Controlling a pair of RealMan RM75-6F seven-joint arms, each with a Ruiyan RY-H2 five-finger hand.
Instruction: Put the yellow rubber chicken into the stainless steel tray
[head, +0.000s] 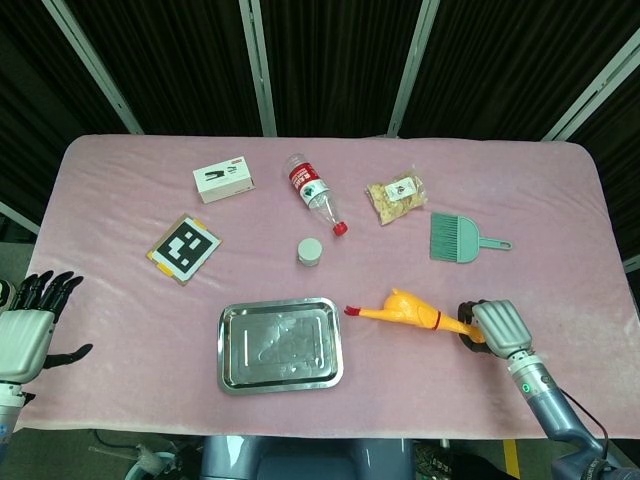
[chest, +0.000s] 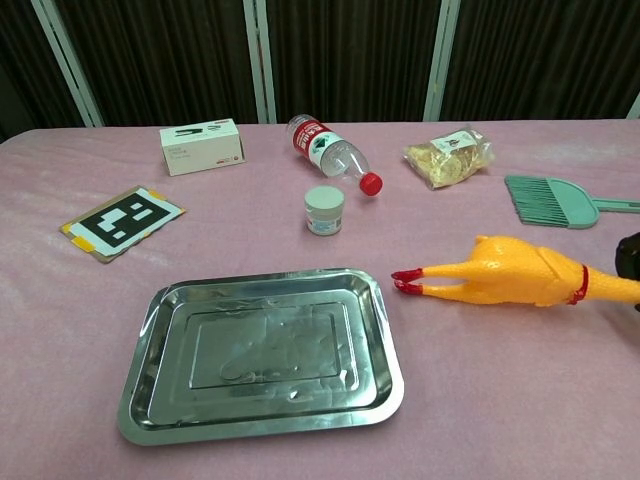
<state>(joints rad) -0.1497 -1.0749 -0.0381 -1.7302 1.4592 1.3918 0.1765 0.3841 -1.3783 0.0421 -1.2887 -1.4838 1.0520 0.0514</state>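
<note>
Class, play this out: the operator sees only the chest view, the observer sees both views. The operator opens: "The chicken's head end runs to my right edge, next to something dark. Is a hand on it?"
Observer: Yes. In the head view the right hand grips the yellow rubber chicken at its head end, fingers wrapped around it.
Operator: And the other hand? I see nothing of it.
Observer: The left hand is by the front left corner of the table, fingers apart, holding nothing, well away from the stainless steel tray.
</note>
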